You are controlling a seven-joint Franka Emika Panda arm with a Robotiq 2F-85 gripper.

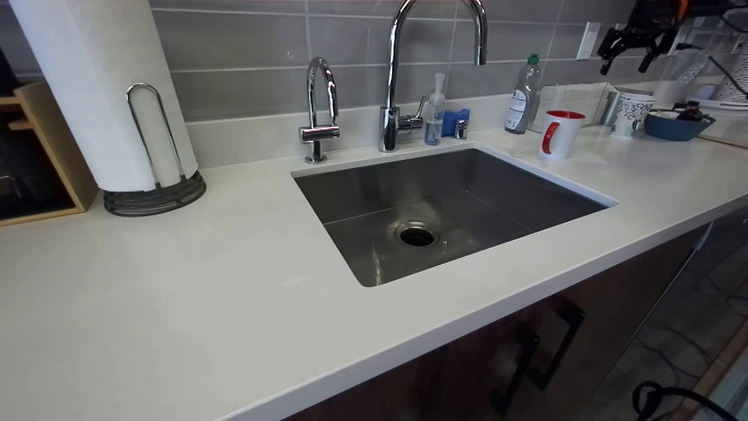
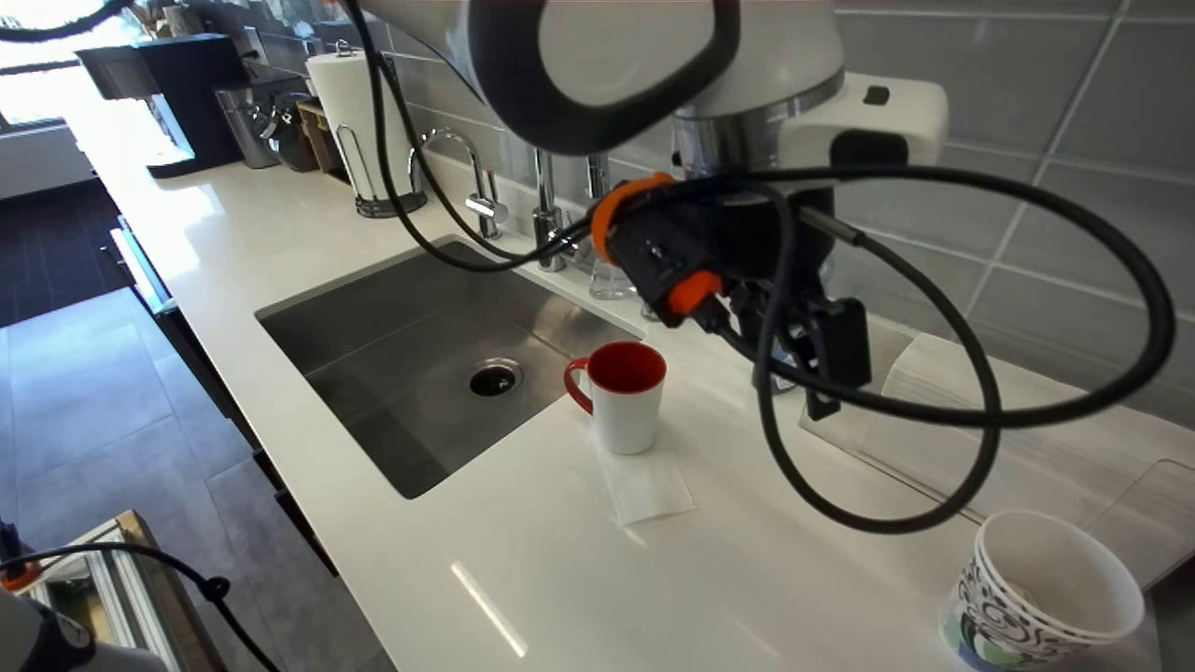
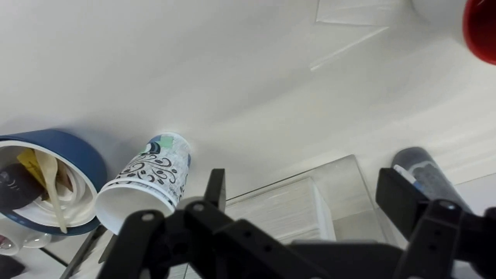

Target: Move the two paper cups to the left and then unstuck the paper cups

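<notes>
Wrist view: we see the pincer [image 3: 300,188], jaws wide apart, above the worktop [image 3: 240,97], where the nested paper cups [image 3: 155,168] stand upright just beside the blue bowl [image 3: 87,157] and well apart from the red-and-white mug [image 3: 472,31].

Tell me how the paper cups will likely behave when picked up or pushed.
The paper cups look thin-walled, so a firm squeeze would probably dent them. They taper toward the bottom, so a push near the top may tip them. One sits almost fully inside the other, so the pair will likely lift together.
</notes>
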